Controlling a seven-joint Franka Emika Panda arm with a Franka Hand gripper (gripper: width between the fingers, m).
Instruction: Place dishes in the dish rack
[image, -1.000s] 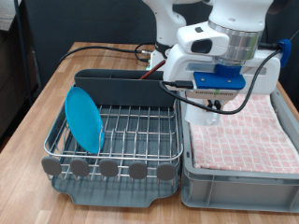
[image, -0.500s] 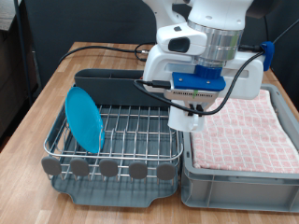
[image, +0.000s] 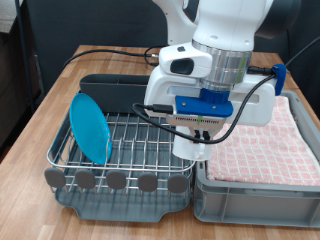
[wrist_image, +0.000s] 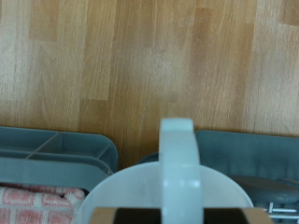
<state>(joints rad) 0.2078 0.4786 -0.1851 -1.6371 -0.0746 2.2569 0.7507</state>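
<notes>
My gripper (image: 202, 128) is shut on the small white mug (image: 187, 144) and holds it over the right edge of the dish rack (image: 140, 140), at the seam with the bin. In the wrist view the mug's rim and handle (wrist_image: 177, 154) fill the lower middle. The bright-blue plate (image: 90, 127) stands upright in the wire grid at the exterior view's left. The tall grey utensil compartment (image: 120, 92) runs along the rack's far side. The wooden spoon is out of view.
A grey bin lined with pink checked cloth (image: 265, 150) stands right of the rack; its cloth also shows in the wrist view (wrist_image: 33, 201). Black cables (image: 110, 55) lie on the wooden table (image: 45, 110) behind the rack.
The gripper has carried the mug from above the cloth-lined bin towards the exterior view's left and down, to the rack's right edge. The plate has not moved.
</notes>
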